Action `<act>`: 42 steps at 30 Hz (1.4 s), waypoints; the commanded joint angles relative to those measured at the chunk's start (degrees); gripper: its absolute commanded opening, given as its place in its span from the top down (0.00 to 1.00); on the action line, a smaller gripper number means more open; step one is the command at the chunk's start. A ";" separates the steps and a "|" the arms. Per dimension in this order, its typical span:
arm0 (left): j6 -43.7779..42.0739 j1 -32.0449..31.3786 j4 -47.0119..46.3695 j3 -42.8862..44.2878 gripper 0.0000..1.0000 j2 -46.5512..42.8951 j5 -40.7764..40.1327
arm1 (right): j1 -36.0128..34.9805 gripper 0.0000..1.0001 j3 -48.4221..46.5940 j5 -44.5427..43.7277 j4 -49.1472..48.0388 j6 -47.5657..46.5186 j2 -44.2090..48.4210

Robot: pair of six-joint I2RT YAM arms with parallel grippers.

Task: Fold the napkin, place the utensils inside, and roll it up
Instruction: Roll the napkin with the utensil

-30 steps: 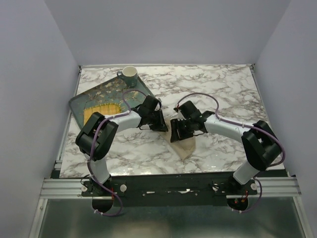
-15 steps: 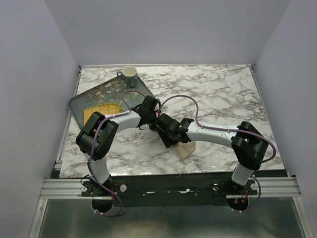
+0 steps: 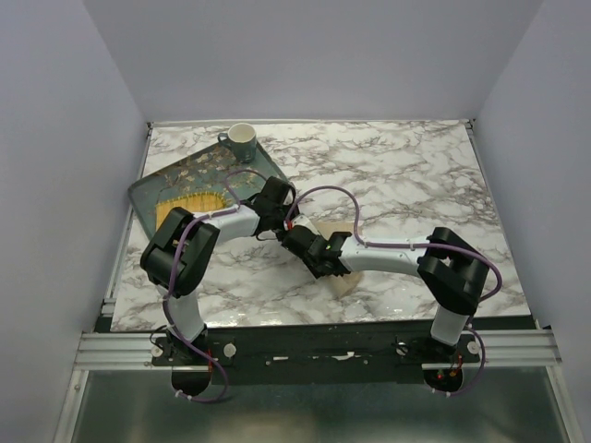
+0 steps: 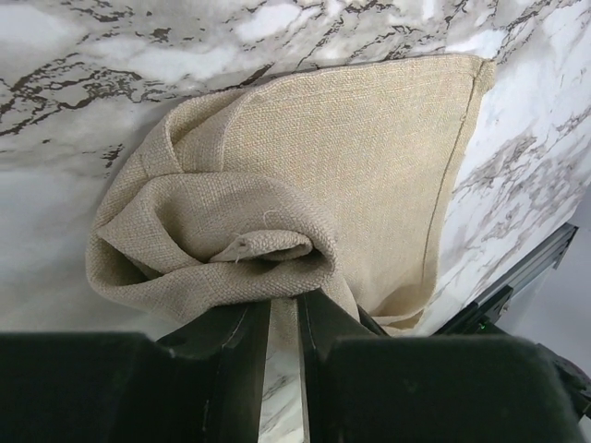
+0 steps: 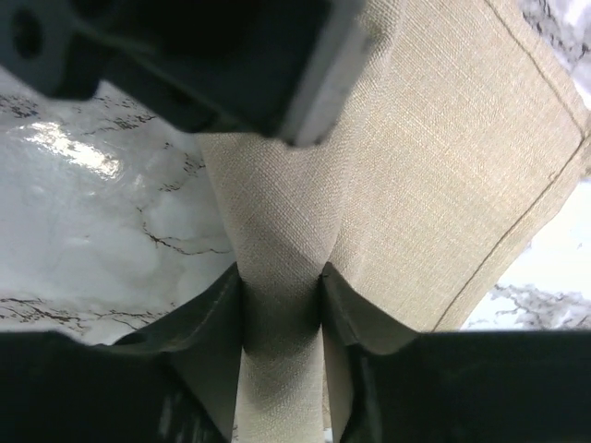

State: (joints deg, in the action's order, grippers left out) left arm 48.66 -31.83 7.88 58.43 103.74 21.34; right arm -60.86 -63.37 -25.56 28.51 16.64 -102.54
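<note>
Over at the far left we've got the floral tray [image 3: 199,166] with a cup [image 3: 242,138] at its far corner. The cup is well apart from the action, so no worries there, but the tray reaches close to the left gripper.

Next along, the left gripper [image 4: 284,323] has its jaws nearly together, pinching the bunched, half-rolled end of the napkin [image 4: 360,157]. Just right of it, the right gripper [image 5: 282,305] comes in from the near right. Its jaws are pressed on both sides of a raised ridge of the same cloth, so we'd call that a grip too. The napkin sits mid-table, slightly toward the near side, and from above it's mostly hidden under the two wrists. We can't spot the spoon in any view, and we can't tell whether it's tucked inside the roll.

Our read is that this is the rolling step, and the roll looks lumpy. To do it well we'd hold the two grips level with each other and turn the cloth evenly toward its flat free part. Light tension only, so the roll doesn't cone or slide on the slick marble table [image 3: 416,175]. The biggest risk is the grippers bumping, since they're almost touching.

Room-wise, there's loads of bare marble to the right and on the far side. The near table edge is close to the napkin's near corner, so we'd roll away from it, not toward it.
</note>
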 commanded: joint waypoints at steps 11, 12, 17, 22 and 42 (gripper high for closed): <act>-7.97 3.35 7.32 1.41 0.40 -8.90 -6.31 | 7.50 0.78 4.31 24.73 -8.91 -4.51 0.24; -8.23 3.97 7.76 1.77 0.40 -9.43 -6.75 | 8.21 0.79 4.22 27.21 -9.17 -4.78 0.06; -8.85 7.40 9.86 3.52 0.39 -13.65 -8.07 | 13.48 0.81 3.96 42.83 -9.96 -6.10 -1.26; -10.17 7.75 11.28 2.65 0.35 -18.39 -9.30 | 19.28 0.80 3.17 54.20 -10.49 -6.98 -4.58; -1.12 0.64 7.59 -5.26 0.23 -14.98 -6.05 | 32.29 0.70 -1.31 77.15 -10.58 -6.62 -18.39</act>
State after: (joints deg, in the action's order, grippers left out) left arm 45.67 -28.18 15.44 50.39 87.26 17.12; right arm -29.45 -64.97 54.87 14.11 11.97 -117.14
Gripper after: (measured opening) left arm 0.775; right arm 0.296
